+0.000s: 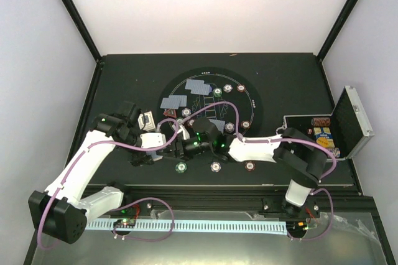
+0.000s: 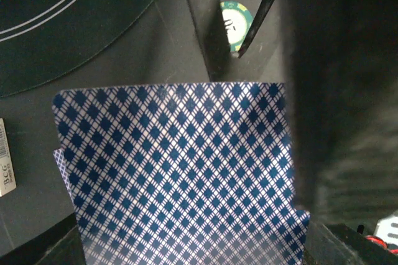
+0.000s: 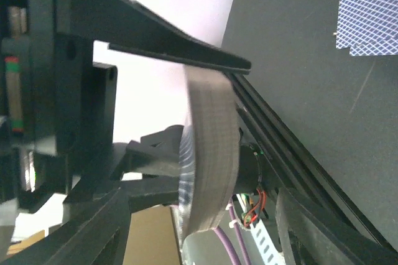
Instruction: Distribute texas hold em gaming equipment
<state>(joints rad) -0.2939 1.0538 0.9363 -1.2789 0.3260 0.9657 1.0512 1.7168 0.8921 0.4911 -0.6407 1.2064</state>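
Top view: left gripper (image 1: 163, 151) and right gripper (image 1: 188, 145) meet nose to nose at the near edge of the round mat (image 1: 261, 112) on the black table (image 1: 124, 78). What sits between them is hidden by the wrists. Face-down cards (image 1: 198, 86) lie in three spots on the mat. Striped chips (image 1: 240, 88) are dotted around its ring, with three more along the near rim, among them a green chip (image 1: 181, 167) just beside the grippers. The open case (image 1: 348, 122) stands at the far right, well apart from both grippers, with chips inside. Left wrist view: the deck (image 2: 180, 172), blue diamond backs up, fills the lower frame, running from the dark finger (image 2: 323, 91) on the right to the dark corner at bottom left. These jaws are clamped on the deck across its width. A second card's corner peeks out at the left under the top one. A green chip (image 2: 235, 22) marked 10 lies beyond the deck, partly behind a black part. Right wrist view: the deck (image 3: 211, 153) shows edge-on and bowed, standing between the fingers. Its top end touches the tip of the upper finger (image 3: 180, 47) and the lower finger is mostly behind it. The right jaws don't pinch it yet. Overlapping cards lie flat, face-down, on the dark surface, well apart.
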